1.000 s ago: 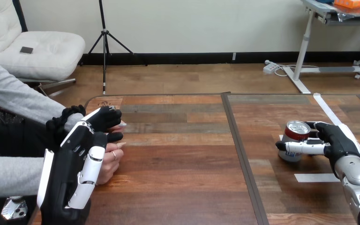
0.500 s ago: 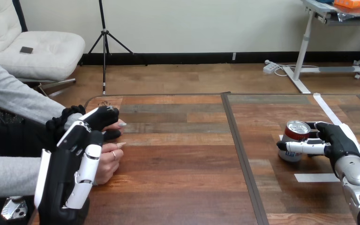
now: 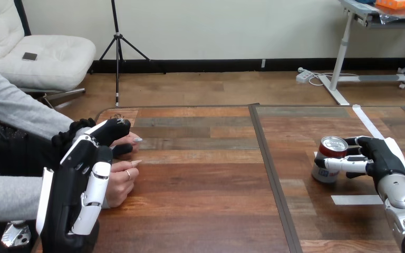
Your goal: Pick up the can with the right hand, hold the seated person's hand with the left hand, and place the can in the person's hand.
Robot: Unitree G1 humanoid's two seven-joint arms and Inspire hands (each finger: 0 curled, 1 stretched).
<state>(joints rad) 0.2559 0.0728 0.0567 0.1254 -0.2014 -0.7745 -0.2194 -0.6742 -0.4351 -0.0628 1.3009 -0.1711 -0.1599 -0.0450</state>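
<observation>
We see a red-topped silver can [image 3: 327, 167] between our right hand's [image 3: 382, 158] black-and-white fingers [image 3: 343, 165]. Near them, a white tape strip [image 3: 356, 200] marks the brown-planked table [image 3: 200, 184].

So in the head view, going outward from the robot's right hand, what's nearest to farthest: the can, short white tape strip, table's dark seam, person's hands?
1. can, gripped in the right hand.
2. short white tape strip, just nearer the robot.
3. dark seam, mid-table.
4. person's hands, far left.

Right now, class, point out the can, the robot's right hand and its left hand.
can [image 3: 329, 152]: head view, on its red side just below the rim.
right hand [image 3: 382, 156]: head view, on the black palm beside the can.
left hand [image 3: 71, 182]: head view, on its black back.
</observation>
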